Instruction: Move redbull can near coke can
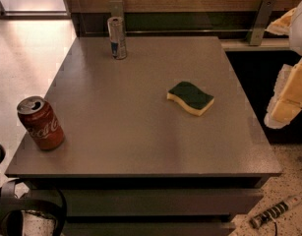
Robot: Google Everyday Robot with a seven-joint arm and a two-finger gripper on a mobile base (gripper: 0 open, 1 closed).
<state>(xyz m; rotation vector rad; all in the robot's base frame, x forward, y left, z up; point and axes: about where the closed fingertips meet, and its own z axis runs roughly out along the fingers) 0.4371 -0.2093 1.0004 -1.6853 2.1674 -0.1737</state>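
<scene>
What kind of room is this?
Probably an office kitchen or lab: a grey table with a coke can, redbull can and sponge, a power strip on the speckled floor. The end effector hangs beyond the table's right edge.

The single view looks down at a slant from above the front edge of the desk (140, 132) and faces its far edge and the wall behind. It stands near, so the desk fills most of the frame. The coke can (41, 123) is nearest, the redbull can (117, 37) farthest. The pincer (288, 73) juts in at the right border, off the desk's right side.
</scene>
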